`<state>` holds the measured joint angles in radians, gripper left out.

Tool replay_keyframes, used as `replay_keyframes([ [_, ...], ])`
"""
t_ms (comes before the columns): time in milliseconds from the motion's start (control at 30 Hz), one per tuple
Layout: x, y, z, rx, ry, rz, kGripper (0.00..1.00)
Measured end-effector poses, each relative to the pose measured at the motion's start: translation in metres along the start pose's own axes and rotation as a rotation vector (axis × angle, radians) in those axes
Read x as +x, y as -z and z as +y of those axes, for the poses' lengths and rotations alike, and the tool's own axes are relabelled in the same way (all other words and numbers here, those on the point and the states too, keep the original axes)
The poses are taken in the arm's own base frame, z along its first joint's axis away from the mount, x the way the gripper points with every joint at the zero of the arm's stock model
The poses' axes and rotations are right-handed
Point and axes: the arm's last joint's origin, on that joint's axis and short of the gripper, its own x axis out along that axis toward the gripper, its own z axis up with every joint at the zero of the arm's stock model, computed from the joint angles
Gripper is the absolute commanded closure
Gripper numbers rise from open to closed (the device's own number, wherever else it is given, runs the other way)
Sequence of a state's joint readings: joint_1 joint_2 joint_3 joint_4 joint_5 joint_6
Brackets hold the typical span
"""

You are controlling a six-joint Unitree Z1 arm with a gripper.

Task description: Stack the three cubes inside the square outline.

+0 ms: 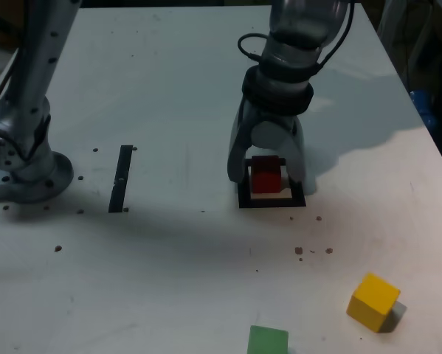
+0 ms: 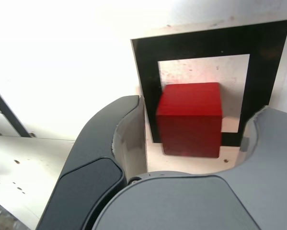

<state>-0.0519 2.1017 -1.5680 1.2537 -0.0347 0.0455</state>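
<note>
The red cube [image 1: 266, 175] [image 2: 190, 117] rests on the table inside the square outline [image 1: 271, 202] [image 2: 148, 72], a black tape frame with a white centre. My gripper [image 1: 267, 177] [image 2: 199, 105] points down over it, open, one finger on each side of the cube. The wrist view shows a narrow gap between each finger and the cube's sides. The yellow cube [image 1: 373, 301] lies near the front at the exterior view's right. The green cube [image 1: 268, 341] sits at the front edge of that view, partly cut off.
A thin straight black strip [image 1: 122, 178] lies on the white table at the exterior view's left. The arm's grey base [image 1: 25, 158] stands at the far left. Small dark specks dot the table [image 1: 206, 258].
</note>
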Motion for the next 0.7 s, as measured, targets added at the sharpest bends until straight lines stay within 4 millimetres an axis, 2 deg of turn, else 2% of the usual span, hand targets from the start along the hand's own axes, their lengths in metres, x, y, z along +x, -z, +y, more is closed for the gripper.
replay_keyframes([
  [167, -0.013, 0.012, 0.001, 0.022, -0.045, -0.005, 0.00],
  [400, -0.031, 0.012, -0.006, 0.146, -0.072, -0.020, 0.01],
  [600, -0.062, 0.011, -0.023, 0.278, -0.136, -0.034, 0.01],
  [700, -0.069, 0.002, -0.034, 0.339, -0.160, -0.026, 0.01],
])
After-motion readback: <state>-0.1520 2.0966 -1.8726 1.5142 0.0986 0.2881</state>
